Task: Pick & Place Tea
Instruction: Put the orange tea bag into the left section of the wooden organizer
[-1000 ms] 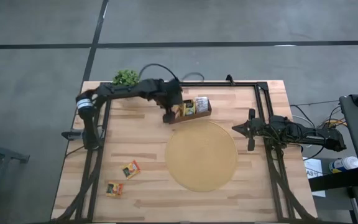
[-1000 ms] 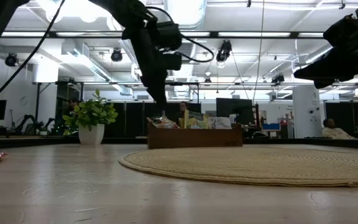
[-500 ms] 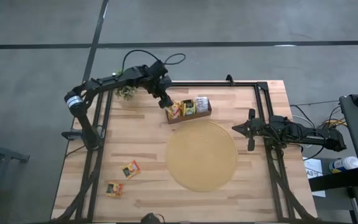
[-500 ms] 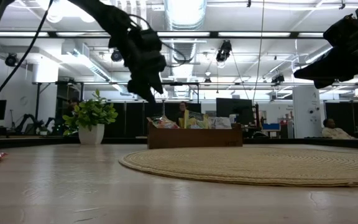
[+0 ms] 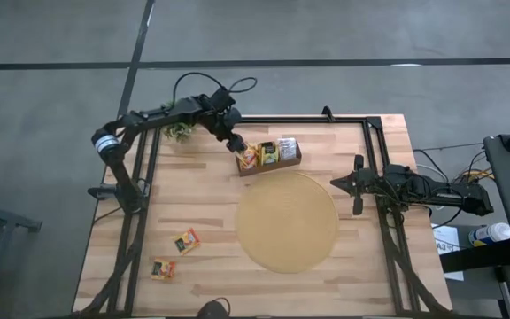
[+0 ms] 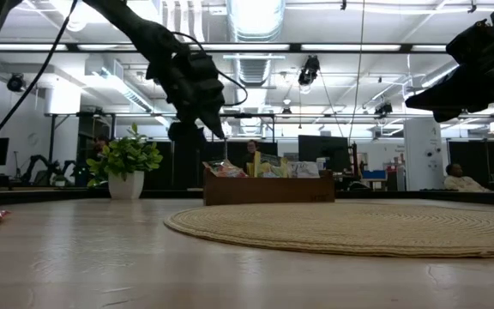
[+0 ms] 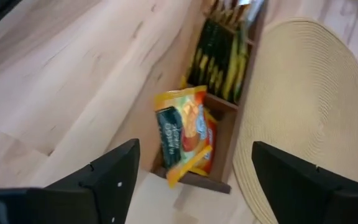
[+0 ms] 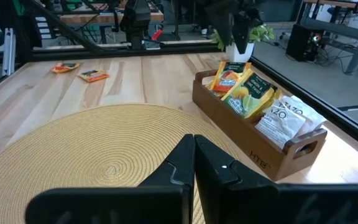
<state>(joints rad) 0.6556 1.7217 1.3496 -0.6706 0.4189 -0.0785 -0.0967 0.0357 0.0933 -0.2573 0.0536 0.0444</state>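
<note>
**Left gripper hangs open above the tray's orange-sachet slot**

The left gripper [image 5: 235, 147] hangs above the far-left end of the wooden three-slot tray [image 5: 271, 165], its fingers [image 7: 114, 180] spread wide with nothing between them. In the low view it sits clear above the tray [image 6: 268, 190], apart from it.

The tray stands near the tabletop's far edge, just beyond the round woven mat [image 5: 287, 221] and touching or nearly touching its rim. Its slots hold tea sachets standing on edge: orange-red sachets [image 7: 184, 130] in the end slot under the left gripper, yellow-green sachets [image 8: 246, 94] in the middle slot, and white sachets [image 8: 289, 117] in the slot at the other end. One orange-red sachet leans tilted above its neighbours.

Two loose orange-red sachets lie flat on the bare wood towards the near-left corner of the tabletop: one [image 5: 186, 240] nearer the mat, the other [image 5: 162, 268] closer to the near edge.

A small potted plant [image 5: 181, 132] stands at the far-left corner.

The right gripper [image 5: 343, 184] waits at the right edge of the tabletop, fingers pressed together and holding nothing.
</note>
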